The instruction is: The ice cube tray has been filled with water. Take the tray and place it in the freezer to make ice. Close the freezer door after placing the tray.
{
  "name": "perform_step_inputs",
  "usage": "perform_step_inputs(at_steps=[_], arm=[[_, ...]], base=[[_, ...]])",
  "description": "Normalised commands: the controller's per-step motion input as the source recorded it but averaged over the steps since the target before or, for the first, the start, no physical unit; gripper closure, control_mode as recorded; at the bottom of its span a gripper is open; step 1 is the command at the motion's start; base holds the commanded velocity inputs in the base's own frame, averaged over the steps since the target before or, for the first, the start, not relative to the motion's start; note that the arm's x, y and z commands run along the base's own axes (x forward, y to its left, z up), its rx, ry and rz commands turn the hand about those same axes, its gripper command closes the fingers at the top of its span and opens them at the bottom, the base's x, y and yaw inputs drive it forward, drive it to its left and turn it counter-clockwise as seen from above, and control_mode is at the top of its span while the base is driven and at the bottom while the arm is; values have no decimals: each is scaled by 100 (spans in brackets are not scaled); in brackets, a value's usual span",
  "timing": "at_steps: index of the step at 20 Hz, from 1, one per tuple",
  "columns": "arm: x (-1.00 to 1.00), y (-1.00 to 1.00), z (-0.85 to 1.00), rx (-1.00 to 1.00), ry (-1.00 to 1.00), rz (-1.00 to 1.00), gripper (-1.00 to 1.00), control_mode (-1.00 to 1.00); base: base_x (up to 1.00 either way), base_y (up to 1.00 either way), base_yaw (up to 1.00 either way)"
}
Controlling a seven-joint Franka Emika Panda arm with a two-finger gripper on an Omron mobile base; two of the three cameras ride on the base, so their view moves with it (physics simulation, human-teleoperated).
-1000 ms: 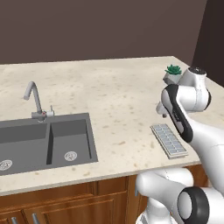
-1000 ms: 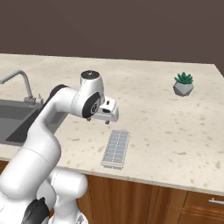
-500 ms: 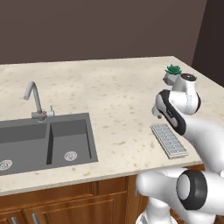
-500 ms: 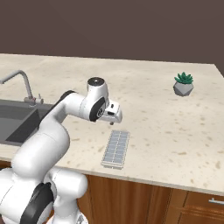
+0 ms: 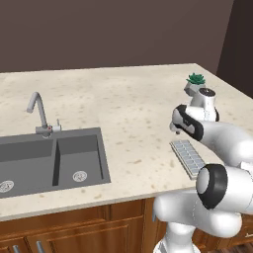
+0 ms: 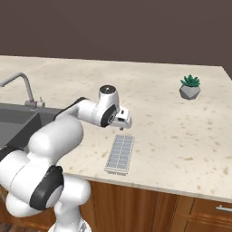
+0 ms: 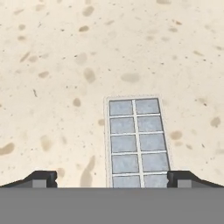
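Left base view: we look from behind the arm's left, forward and down over the counter (image 5: 123, 104), with the sink (image 5: 49, 158) at our left.
Right base view: we look from behind its right, facing the same counter.
Hand view: we look close down on the ice cube tray (image 7: 136, 142).
Shared: all three views take in the tray; both base views share the plant (image 6: 190, 88).
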Motion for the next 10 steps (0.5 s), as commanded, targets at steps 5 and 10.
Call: perform_step_inputs(at_steps=[5,10], arm=[[35,0,-25,0,0,0,-100,-100],[43,-4,-23,0,0,2,-100,-100]], base=[[0,0,0],[0,0,0]])
